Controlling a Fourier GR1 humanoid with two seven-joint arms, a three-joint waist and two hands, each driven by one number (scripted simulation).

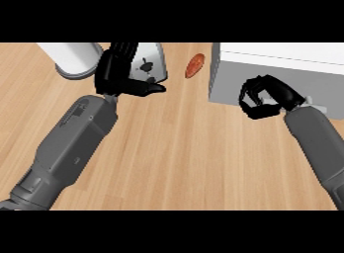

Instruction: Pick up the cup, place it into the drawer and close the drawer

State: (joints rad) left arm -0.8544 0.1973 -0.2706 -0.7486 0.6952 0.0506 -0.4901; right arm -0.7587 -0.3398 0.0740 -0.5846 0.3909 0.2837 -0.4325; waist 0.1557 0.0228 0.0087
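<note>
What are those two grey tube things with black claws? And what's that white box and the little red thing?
Those grey tubes are a robot's arms, and the picture looks down from its head at a wooden kitchen counter. The black left hand rests open by a white-and-grey appliance, next to a large white cylinder. The black right hand has its fingers curled against the front of the white drawer box; I can't see anything held inside them. The small reddish-orange oval object lies on the counter between the appliance and the box.
</note>
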